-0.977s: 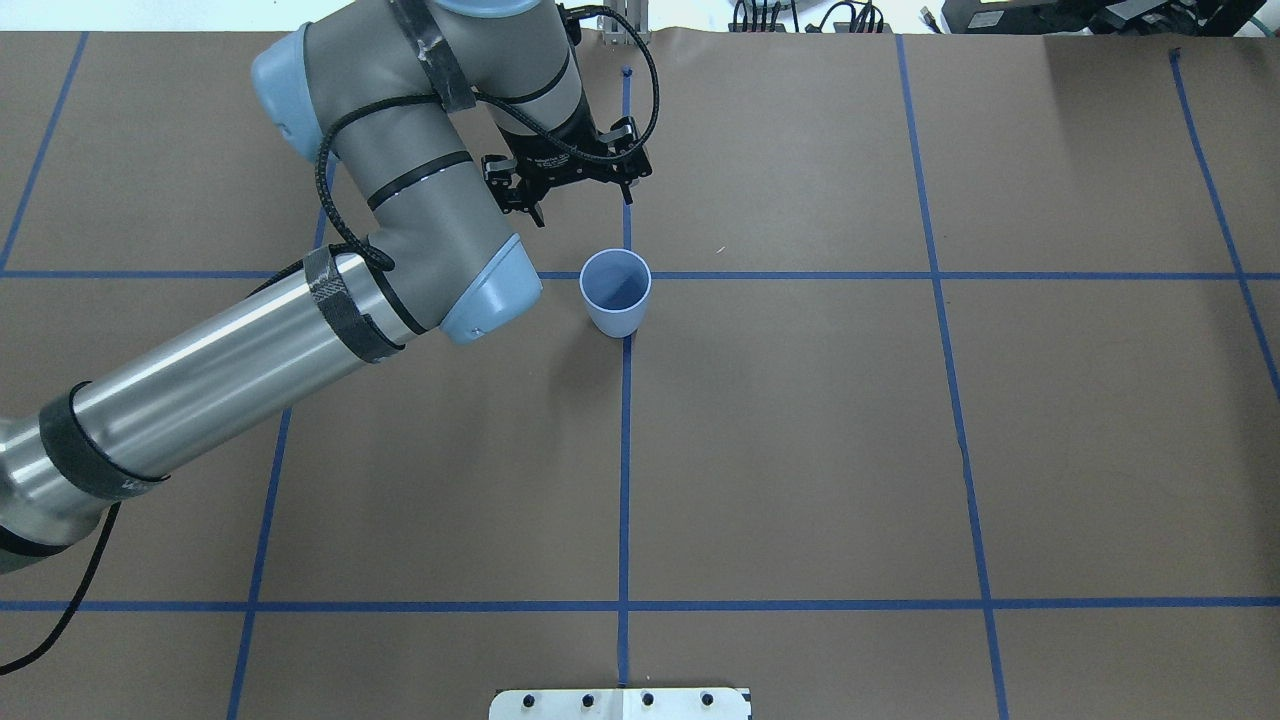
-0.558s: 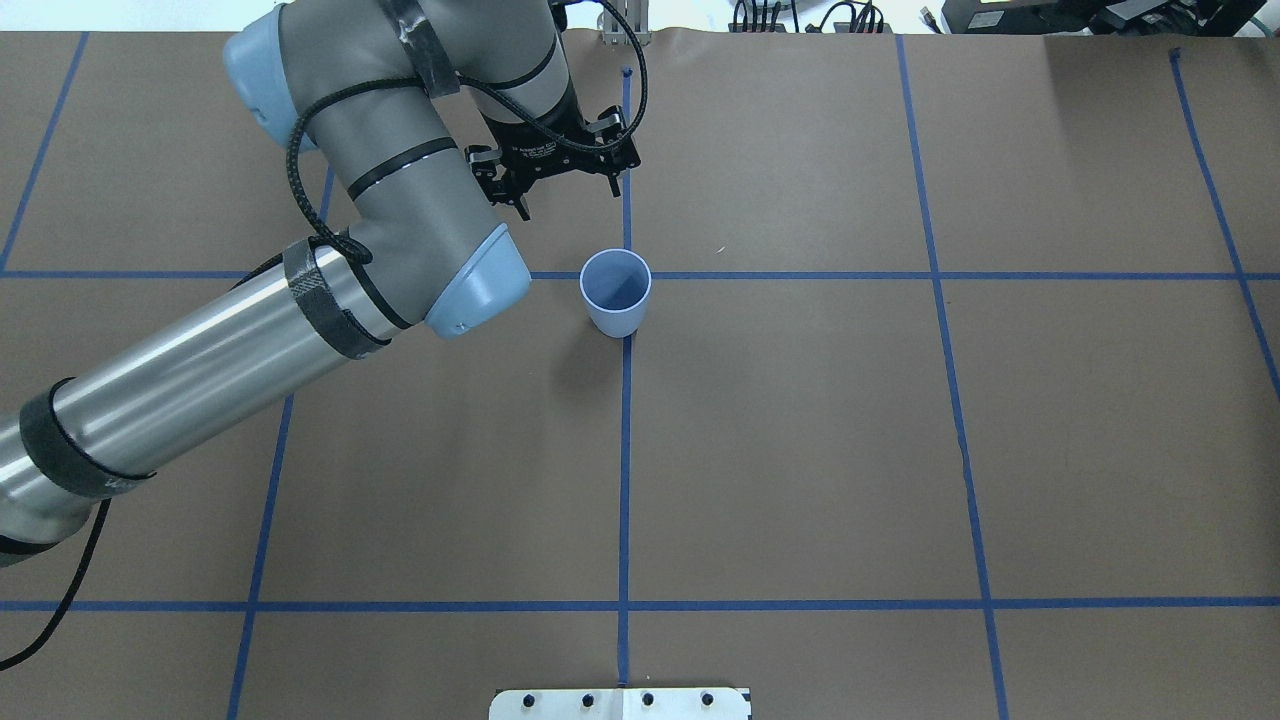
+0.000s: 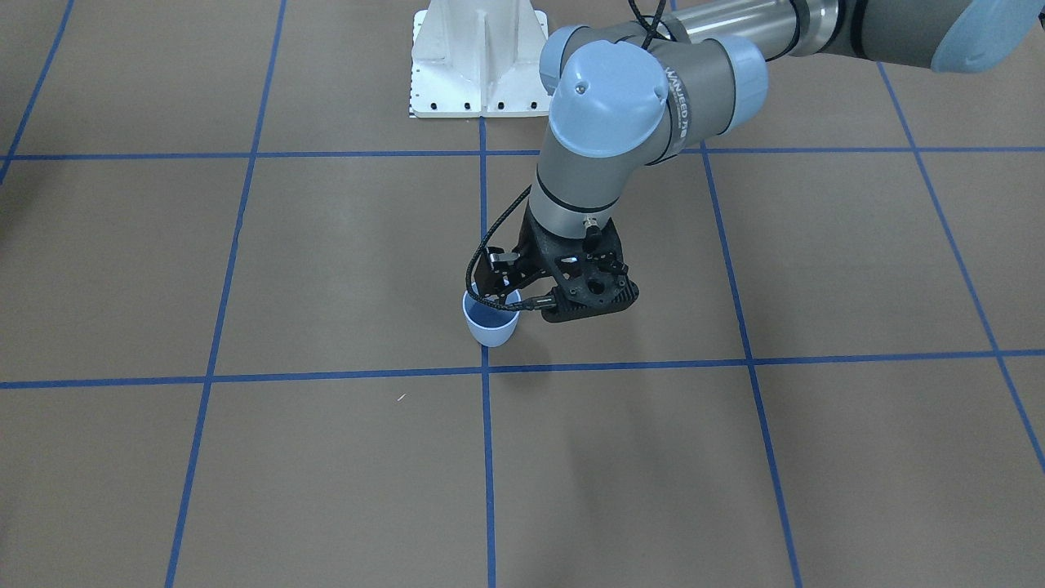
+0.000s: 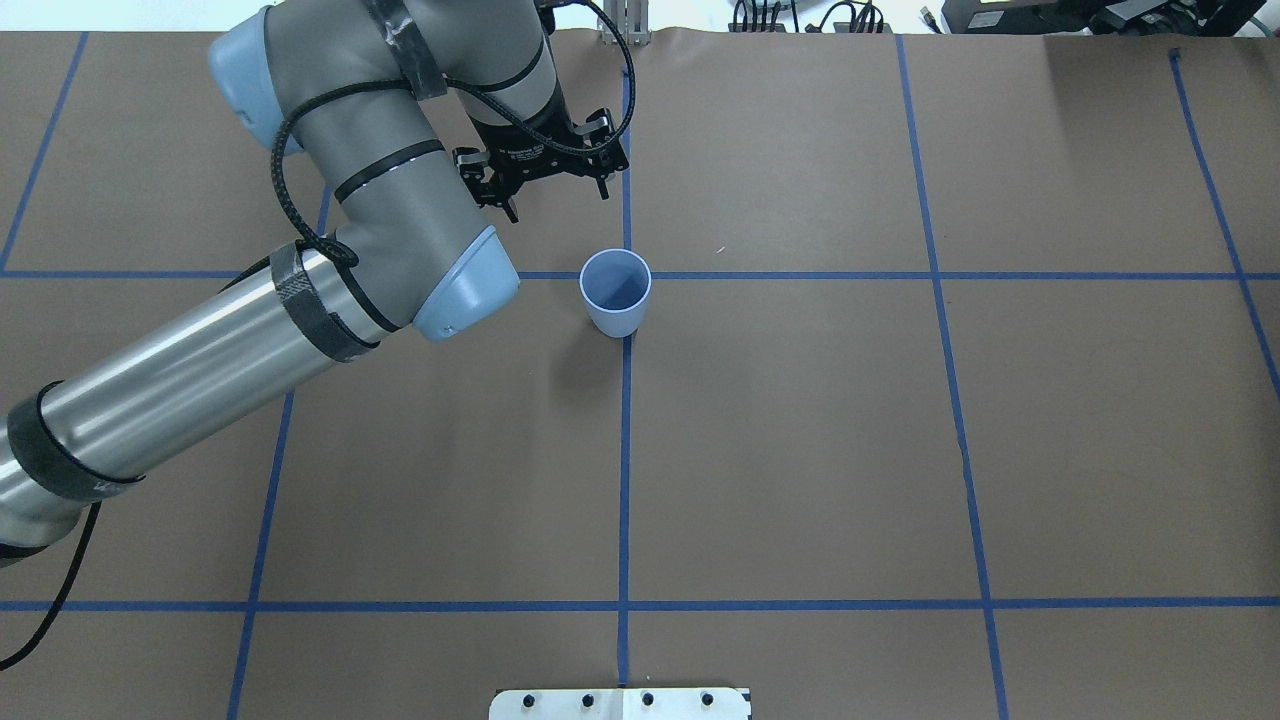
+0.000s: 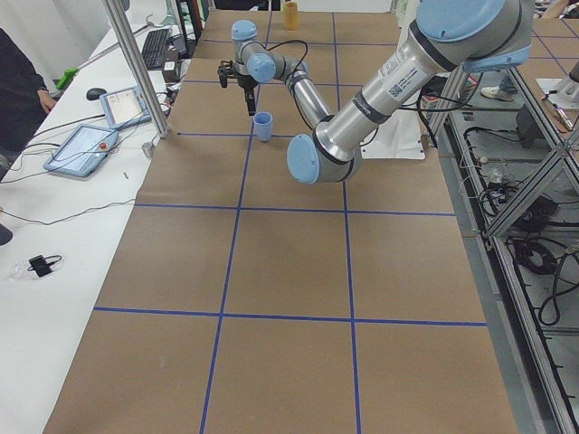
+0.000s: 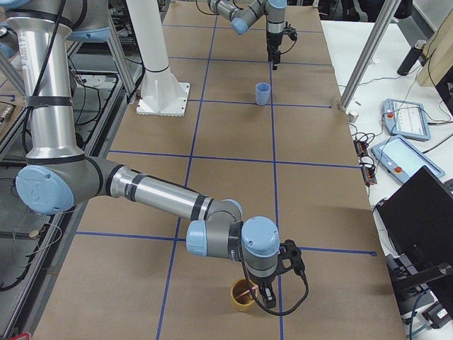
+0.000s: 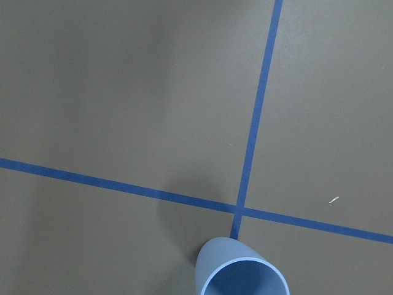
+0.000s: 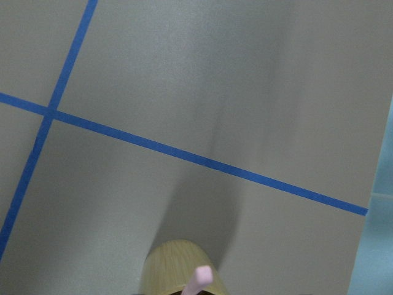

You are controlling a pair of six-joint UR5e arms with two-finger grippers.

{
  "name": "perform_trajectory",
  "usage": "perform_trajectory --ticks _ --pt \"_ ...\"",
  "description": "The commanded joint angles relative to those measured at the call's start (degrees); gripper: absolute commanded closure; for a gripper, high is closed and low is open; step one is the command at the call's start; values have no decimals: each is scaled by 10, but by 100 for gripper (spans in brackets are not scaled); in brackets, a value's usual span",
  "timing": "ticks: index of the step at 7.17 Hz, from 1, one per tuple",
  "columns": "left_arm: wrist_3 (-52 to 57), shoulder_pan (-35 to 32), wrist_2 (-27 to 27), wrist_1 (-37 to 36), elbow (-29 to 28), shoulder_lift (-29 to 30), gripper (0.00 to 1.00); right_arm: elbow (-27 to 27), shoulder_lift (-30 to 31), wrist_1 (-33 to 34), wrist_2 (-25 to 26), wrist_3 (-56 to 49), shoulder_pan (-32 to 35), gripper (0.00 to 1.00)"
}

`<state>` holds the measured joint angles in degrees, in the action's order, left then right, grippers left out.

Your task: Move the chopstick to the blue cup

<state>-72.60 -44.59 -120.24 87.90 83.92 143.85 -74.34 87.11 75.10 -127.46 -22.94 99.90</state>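
Note:
The blue cup [image 4: 615, 290] stands upright on a blue tape crossing and looks empty; it also shows in the front view [image 3: 491, 325] and at the bottom edge of the left wrist view [image 7: 242, 278]. My left gripper [image 4: 556, 200] is open and empty, above the table just beyond and left of the cup. A pinkish chopstick [image 8: 201, 276] stands in a tan cup [image 8: 178, 267] under my right wrist. My right gripper [image 6: 265, 292] hangs over that tan cup [image 6: 243, 296] at the table's right end; it is open.
A tiny white fleck [image 4: 718, 249] lies on the brown paper right of the blue cup. The white robot base plate [image 3: 482, 65] sits at the robot's edge. Tablets [image 6: 407, 120] and a metal post [image 6: 368, 57] stand along the operators' side.
My left arm has drawn back from the blue cup, up and to the left in the overhead view. Its gripper stays open. The cup has not moved.

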Motion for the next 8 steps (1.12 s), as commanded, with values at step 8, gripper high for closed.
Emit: perform_trajectory --ticks 8 --pt "1 0 0 2 4 -14 2 2 -2 -3 -12 -1 -19 60"
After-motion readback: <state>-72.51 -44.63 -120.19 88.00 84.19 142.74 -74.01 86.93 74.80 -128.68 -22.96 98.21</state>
